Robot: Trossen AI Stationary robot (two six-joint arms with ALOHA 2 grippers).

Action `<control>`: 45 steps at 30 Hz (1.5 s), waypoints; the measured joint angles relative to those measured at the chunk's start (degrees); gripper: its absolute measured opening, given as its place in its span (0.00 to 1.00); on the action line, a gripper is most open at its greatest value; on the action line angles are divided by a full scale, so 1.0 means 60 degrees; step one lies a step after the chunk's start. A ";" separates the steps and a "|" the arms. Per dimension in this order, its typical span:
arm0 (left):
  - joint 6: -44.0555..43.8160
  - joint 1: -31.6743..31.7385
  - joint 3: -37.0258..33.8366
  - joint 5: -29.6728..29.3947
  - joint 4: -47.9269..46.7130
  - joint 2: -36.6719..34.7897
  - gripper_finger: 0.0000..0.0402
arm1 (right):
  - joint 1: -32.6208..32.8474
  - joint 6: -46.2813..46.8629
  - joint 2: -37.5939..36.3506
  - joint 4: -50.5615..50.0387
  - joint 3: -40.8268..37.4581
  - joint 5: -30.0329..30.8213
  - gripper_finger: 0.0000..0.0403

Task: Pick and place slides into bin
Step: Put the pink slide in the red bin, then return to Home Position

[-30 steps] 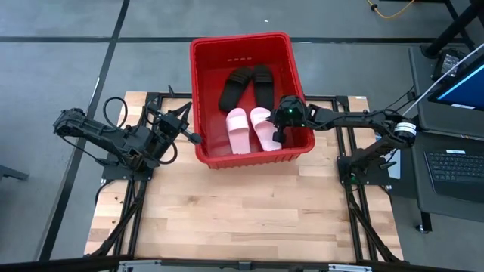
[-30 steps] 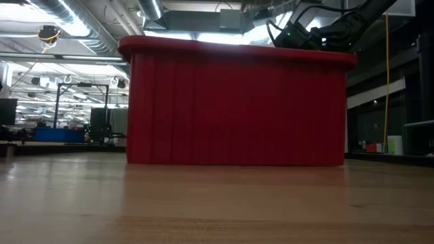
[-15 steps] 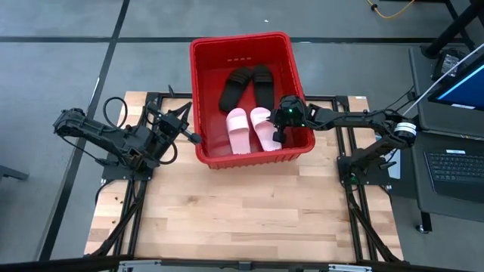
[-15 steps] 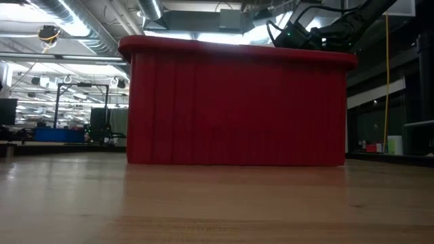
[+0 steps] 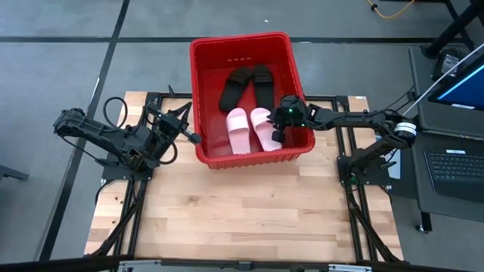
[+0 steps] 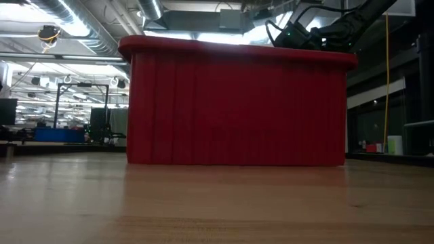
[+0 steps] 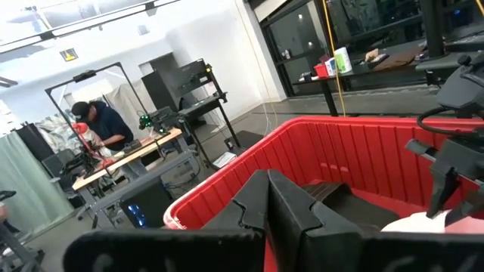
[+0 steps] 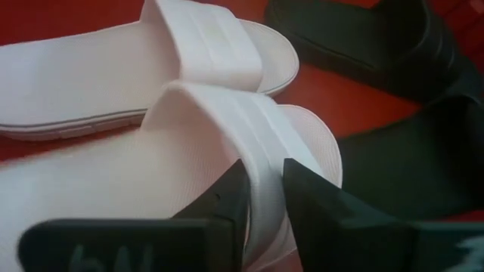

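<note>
Four slides (image 5: 249,109) in bin (image 5: 203,98) — bin at table (image 5: 234,211) rear

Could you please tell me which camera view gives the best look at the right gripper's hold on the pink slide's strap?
The right wrist view: the right gripper straddles the pink slide strap, fingers slightly apart. The high view shows it small, inside the bin. The low view hides it behind the bin wall; the left wrist view shows it distantly.

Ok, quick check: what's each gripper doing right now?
Left gripper: shut, empty, waiting outside the bin.
Right gripper: inside the bin, fingers astride the strap of a pink slide; grip or release cannot be told.
</note>
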 joint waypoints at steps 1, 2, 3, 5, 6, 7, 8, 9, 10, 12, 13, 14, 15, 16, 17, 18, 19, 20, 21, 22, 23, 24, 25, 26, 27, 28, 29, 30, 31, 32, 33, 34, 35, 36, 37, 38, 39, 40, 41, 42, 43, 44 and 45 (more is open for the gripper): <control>0.0000 0.0000 0.0000 0.0000 -0.0002 0.0000 0.00 | 0.0002 0.0088 -0.0003 -0.0009 0.0000 0.0000 0.23; 0.0001 0.0000 0.0000 0.0000 0.0000 0.0000 0.00 | 0.0004 0.0179 -0.0003 -0.0019 0.0000 0.0000 0.25; 0.0002 0.0000 0.0000 0.0002 0.0000 0.0000 0.00 | 0.0000 0.0307 -0.0003 -0.0019 0.0000 0.0000 0.26; 0.0000 0.0000 0.0000 0.0002 0.0000 0.0000 0.01 | 0.0000 0.0397 -0.0003 -0.0019 0.0000 0.0000 0.30; 0.0004 0.0000 0.0000 0.0002 0.0000 0.0000 0.01 | 0.0000 0.0430 -0.0003 -0.0019 0.0000 0.0000 0.31; 0.0004 0.0000 0.0000 0.0002 0.0000 0.0000 0.00 | 0.0000 0.0475 -0.0003 -0.0019 0.0000 0.0000 0.33; 0.0004 0.0000 0.0000 0.0002 0.0000 0.0000 0.00 | 0.0000 0.0516 -0.0003 -0.0019 0.0000 0.0000 0.34; 0.0004 0.0000 0.0000 0.0002 0.0000 0.0000 0.00 | 0.0000 0.0539 -0.0003 -0.0029 0.0005 -0.0014 0.35; 0.0022 0.0000 0.0000 0.0002 0.0000 0.0000 0.00 | 0.0000 0.0544 -0.0001 -0.0175 0.0070 -0.0090 0.35; 0.0128 0.0000 0.0000 0.0002 -0.0001 0.0000 0.01 | -0.0004 0.0552 0.0001 -0.0759 0.0363 -0.0241 0.36; 0.0185 0.0000 0.0000 0.0002 0.0000 0.0000 0.01 | -0.0004 0.0551 0.0001 -0.1030 0.0540 -0.0266 0.36; 0.0241 0.0000 0.0000 0.0002 0.0000 0.0000 0.01 | -0.0004 0.0552 0.0001 -0.1293 0.0720 -0.0292 0.35; 0.0251 0.0000 0.0000 0.0002 0.0000 0.0000 0.00 | 0.0000 0.0558 0.0001 -0.1557 0.0900 -0.0312 0.35; 0.0251 0.0000 0.0000 0.0002 0.0000 0.0000 0.00 | 0.0000 0.0563 0.0001 -0.1821 0.1082 -0.0314 0.35; 0.0254 0.0000 0.0000 0.0005 0.0000 0.0000 0.00 | 0.0000 0.0563 0.0001 -0.2067 0.1276 -0.0324 0.35; 0.0255 -0.0002 0.0000 0.0005 0.0000 0.0000 0.00 | -0.0004 0.0556 0.0001 -0.2333 0.1494 -0.0335 0.35; 0.0255 -0.0004 0.0000 0.0005 0.0000 0.0000 0.00 | -0.0004 0.0556 0.0001 -0.2590 0.1712 -0.0328 0.35; 0.0256 -0.0011 0.0000 0.0005 0.0000 0.0000 0.01 | -0.0004 0.0556 -0.0002 -0.2850 0.1905 -0.0331 0.35; 0.0259 -0.0011 0.0000 0.0017 0.0000 0.0000 0.01 | -0.0004 0.0556 -0.0003 -0.3159 0.2068 -0.0331 0.35; 0.0259 -0.0011 0.0000 0.0082 0.0000 0.0000 0.01 | -0.0004 0.0558 -0.0003 -0.3536 0.2216 -0.0329 0.35; 0.0258 -0.0011 0.0000 0.0203 0.0000 0.0000 0.00 | -0.0004 0.0559 -0.0003 -0.3899 0.2361 -0.0329 0.35; 0.0259 -0.0011 0.0000 0.0336 0.0000 0.0000 0.00 | -0.0004 0.0559 -0.0003 -0.4185 0.2503 -0.0329 0.35; 0.0255 -0.0011 0.0000 0.0477 0.0000 0.0000 0.00 | -0.0004 0.0556 -0.0003 -0.4368 0.2614 -0.0331 0.35; 0.0255 -0.0011 0.0000 0.0593 -0.0004 0.0000 0.00 | -0.0001 0.0556 -0.0003 -0.4501 0.2698 -0.0331 0.35; 0.0257 -0.0011 0.0000 0.0678 0.0000 0.0000 0.00 | 0.0000 0.0572 -0.0003 -0.4640 0.2740 -0.0336 0.35; 0.0255 -0.0011 0.0000 0.0704 -0.0002 0.0000 0.01 | 0.0000 0.0593 -0.0003 -0.4773 0.2788 -0.0369 0.35; 0.0255 -0.0011 0.0000 0.0705 -0.0001 0.0000 0.01 | 0.0000 0.0603 -0.0003 -0.4834 0.2846 -0.0490 0.35; 0.0256 -0.0011 0.0000 0.0705 -0.0002 0.0000 0.01 | 0.0000 0.0644 -0.0003 -0.4827 0.2904 -0.0647 0.35; 0.0255 -0.0011 0.0000 0.0705 -0.0001 0.0000 0.00 | 0.0000 0.0737 -0.0003 -0.4795 0.2967 -0.0855 0.35; 0.0255 -0.0011 0.0000 0.0705 -0.0004 0.0000 0.00 | 0.0000 0.0821 -0.0003 -0.4803 0.3033 -0.1026 0.35; 0.0256 -0.0011 0.0000 0.0705 0.0000 0.0000 0.00 | 0.0000 0.0921 -0.0003 -0.4835 0.3111 -0.1152 0.35; 0.0261 -0.0011 0.0000 0.0705 0.0000 0.0000 0.00 | 0.0006 0.1003 -0.0003 -0.4871 0.3214 -0.1218 0.35; 0.0300 -0.0011 0.0000 0.0705 0.0000 0.0000 0.01 | 0.0007 0.1013 -0.0003 -0.4867 0.3335 -0.1236 0.35; 0.0356 -0.0026 0.0000 0.0705 0.0000 0.0000 0.01 | 0.0007 0.1011 -0.0003 -0.4850 0.3450 -0.1239 0.35; 0.0412 -0.0036 0.0000 0.0705 0.0000 0.0000 0.01 | 0.0006 0.1011 -0.0003 -0.4842 0.3575 -0.1237 0.35; 0.0428 -0.0049 0.0000 0.0704 0.0000 0.0000 0.00 | 0.0006 0.1016 -0.0003 -0.4854 0.3708 -0.1224 0.34; 0.0420 -0.0080 0.0000 0.0701 0.0000 0.0000 0.00 | 0.0006 0.1036 -0.0003 -0.4856 0.3845 -0.1167 0.34; 0.0409 -0.0129 0.0000 0.0701 0.0000 0.0000 0.00 | 0.0007 0.1036 -0.0003 -0.4850 0.3995 -0.1065 0.33; 0.0410 -0.0205 0.0000 0.0700 0.0000 -0.0002 0.00 | 0.0018 0.1033 -0.0003 -0.4842 0.4136 -0.0950 0.31; 0.0421 -0.0296 0.0000 0.0701 -0.0002 -0.0011 0.00 | 0.0044 0.1033 -0.0003 -0.4901 0.4296 -0.0907 0.27; 0.0423 -0.0397 0.0000 0.0703 -0.0004 -0.0030 0.01 | 0.0074 0.1021 -0.0003 -0.5050 0.4488 -0.0876 0.23; 0.0423 -0.0503 0.0000 0.0701 0.0001 -0.0056 0.01 | 0.0096 0.0961 -0.0003 -0.5198 0.4703 -0.0848 0.18; 0.0423 -0.0619 0.0000 0.0701 0.0000 -0.0099 0.00 | 0.0149 0.0806 -0.0003 -0.5338 0.4950 -0.0728 0.12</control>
